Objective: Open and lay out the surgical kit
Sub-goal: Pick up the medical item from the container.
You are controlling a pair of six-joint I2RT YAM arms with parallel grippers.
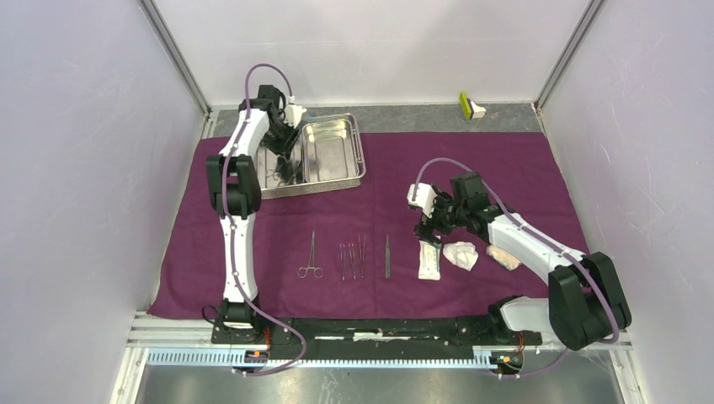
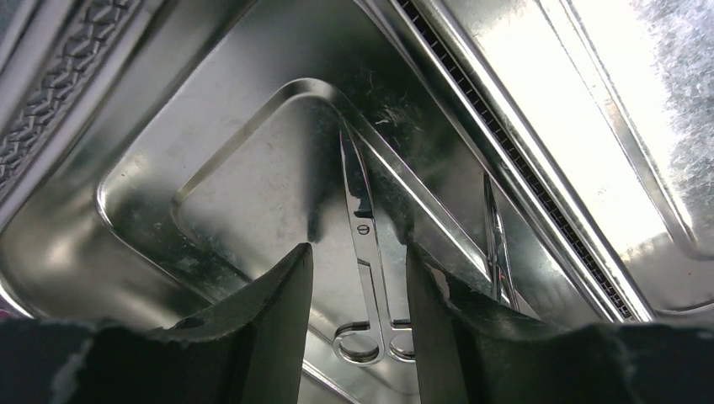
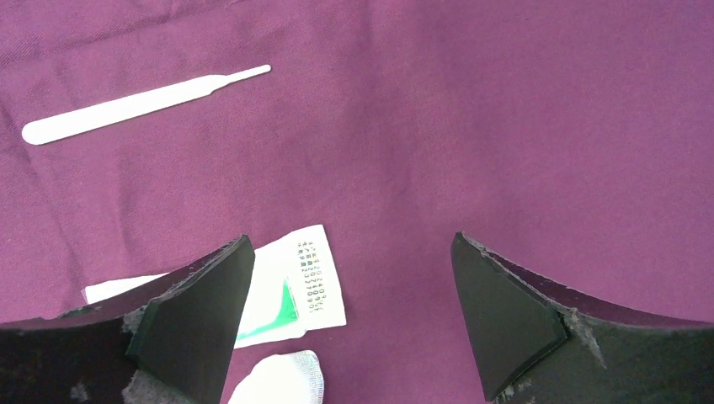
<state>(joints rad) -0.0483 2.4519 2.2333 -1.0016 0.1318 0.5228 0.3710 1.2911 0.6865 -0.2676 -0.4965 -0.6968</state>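
Step in hand: emptying the steel tray (image 2: 210, 194). Left tool (image 2: 358, 252) half-parted, holding nothing; a ring-handled instrument (image 2: 370, 269) lies between its fingers on the tray floor. Right tool (image 3: 354, 238) wide, empty, over the white packet (image 3: 307, 282). Next, probably: close squarely on the shanks, lift.

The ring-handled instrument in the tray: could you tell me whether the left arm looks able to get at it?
Probably yes: the left arm's fingers hang parted just above the ring-handled instrument, one on each side, and nothing lies over it in the steel tray.
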